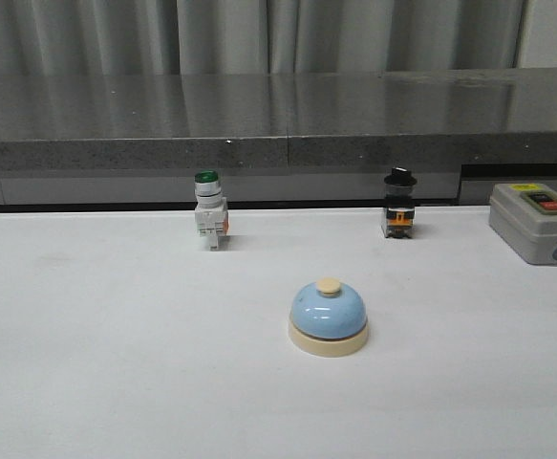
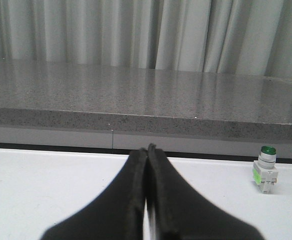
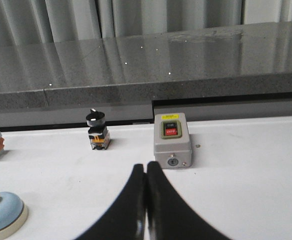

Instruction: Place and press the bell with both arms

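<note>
The light-blue dome bell (image 1: 329, 316) with cream base and cream button stands upright on the white table, near the middle of the front view. Neither arm shows in the front view. In the right wrist view the bell (image 3: 0, 212) sits at the edge of the picture, apart from my right gripper (image 3: 146, 166), whose black fingers are pressed together on nothing. My left gripper (image 2: 147, 148) is shut too, with nothing between its fingers, and the bell is out of its view.
A green-capped white pushbutton switch (image 1: 209, 212) and a black-capped selector switch (image 1: 399, 204) stand at the table's back edge. A grey box with red button (image 1: 537, 221) lies at the back right. A dark stone ledge (image 1: 278, 115) runs behind the table.
</note>
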You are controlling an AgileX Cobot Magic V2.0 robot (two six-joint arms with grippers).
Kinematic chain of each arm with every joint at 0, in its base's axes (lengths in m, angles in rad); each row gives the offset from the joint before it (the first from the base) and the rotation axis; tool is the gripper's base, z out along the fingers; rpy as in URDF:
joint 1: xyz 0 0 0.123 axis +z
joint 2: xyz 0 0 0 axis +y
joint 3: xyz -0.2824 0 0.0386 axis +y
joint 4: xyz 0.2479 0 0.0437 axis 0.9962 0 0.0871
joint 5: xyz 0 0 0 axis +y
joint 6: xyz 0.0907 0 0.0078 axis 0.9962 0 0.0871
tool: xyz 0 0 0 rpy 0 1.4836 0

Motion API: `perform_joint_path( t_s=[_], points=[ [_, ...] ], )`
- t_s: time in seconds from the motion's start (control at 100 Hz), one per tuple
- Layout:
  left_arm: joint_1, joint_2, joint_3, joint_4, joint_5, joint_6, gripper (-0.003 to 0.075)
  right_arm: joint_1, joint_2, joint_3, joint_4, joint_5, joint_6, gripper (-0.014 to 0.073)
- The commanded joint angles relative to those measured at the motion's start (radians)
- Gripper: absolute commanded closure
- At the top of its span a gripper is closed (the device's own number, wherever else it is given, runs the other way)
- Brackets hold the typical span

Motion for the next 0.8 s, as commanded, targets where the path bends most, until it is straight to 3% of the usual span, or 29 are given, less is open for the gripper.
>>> perform_joint_path(
  t_s=[0.0,0.16,0.33,0.61,0.79],
  points=[
    [0.0,-0.029,0.042,-0.008,-0.089,-0.007,0.0741,-0.008,-0.015,-0.015,-0.002,-0.122,-0.005,0.0654],
    [0.0,-0.029,0.042,-0.008,-0.089,-0.007,0.0741,-0.008,-0.011,-0.07,-0.002,-0.114,-0.005,0.0654],
    [0.0,-0.029,0.042,-0.008,-0.089,-0.007,0.0741,-0.008,0.049,-0.237,-0.002,0.1,-0.005,0.0654],
    [0.0,-0.029,0.042,-0.008,-0.089,-0.007,0.0741,-0.008,0.371,-0.6,-0.002,0.453,-0.005,0.0654],
    [0.0,-0.029,0.042,-0.008,-0.089,-0.007,0.0741,-0.008,0.58,-0.784,0.019,0.581,-0.005,0.0654]
  ],
)
